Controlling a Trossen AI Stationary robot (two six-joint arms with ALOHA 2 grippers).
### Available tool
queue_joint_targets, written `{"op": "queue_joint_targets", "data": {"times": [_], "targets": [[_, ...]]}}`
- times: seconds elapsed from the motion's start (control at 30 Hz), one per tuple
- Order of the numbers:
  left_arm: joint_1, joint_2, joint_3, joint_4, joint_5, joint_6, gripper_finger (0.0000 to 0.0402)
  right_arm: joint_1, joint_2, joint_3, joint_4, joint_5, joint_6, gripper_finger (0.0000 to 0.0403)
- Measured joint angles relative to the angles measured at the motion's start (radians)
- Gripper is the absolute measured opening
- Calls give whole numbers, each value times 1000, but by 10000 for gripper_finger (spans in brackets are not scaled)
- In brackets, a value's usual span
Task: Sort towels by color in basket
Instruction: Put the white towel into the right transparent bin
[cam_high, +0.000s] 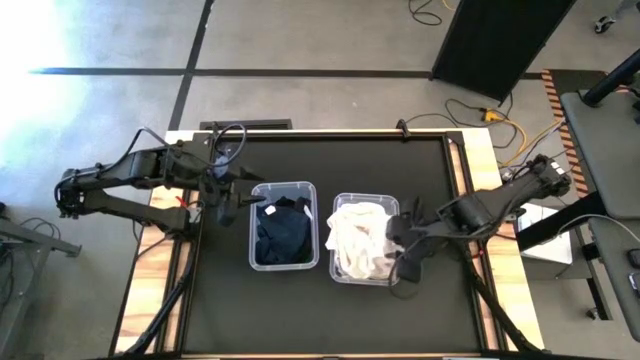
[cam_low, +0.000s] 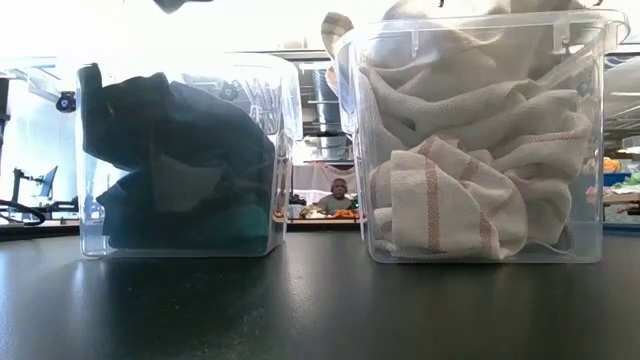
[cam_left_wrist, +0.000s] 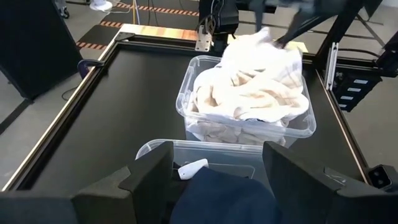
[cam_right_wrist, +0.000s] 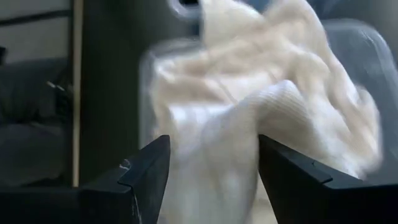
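Note:
Two clear bins stand side by side mid-table. The left bin holds dark navy and black towels. The right bin holds white and cream towels, one with thin reddish stripes. My left gripper is open over the left bin's left rim, with a dark towel below its fingers. My right gripper is open at the right bin's right rim, and a raised fold of white towel stands between its fingers. My right gripper has the raised fold of white towel between its open fingers, coming level from the table's right side. I cannot tell whether the fingers touch it. The rest of that towel lies on the heap in the right bin.
The black table top is bare on the near side and the far side of the bins. Wooden side rails run along both edges. Cables lie beyond the far right corner. A person sits far off in the room behind.

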Motion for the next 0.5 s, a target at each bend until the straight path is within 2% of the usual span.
{"op": "queue_joint_targets", "data": {"times": [0.2, 0.37, 0.5], "targets": [[0, 3, -6, 3, 1, 2, 233, -20, 24, 30, 232, -7, -98, 224], [0, 0, -19, -3, 25, -9, 233, -114, 149, -5, 154, -16, -114, 224], [0, -6, -22, -9, 26, -9, 233, -189, 278, -38, 202, -112, -185, 224]]}}
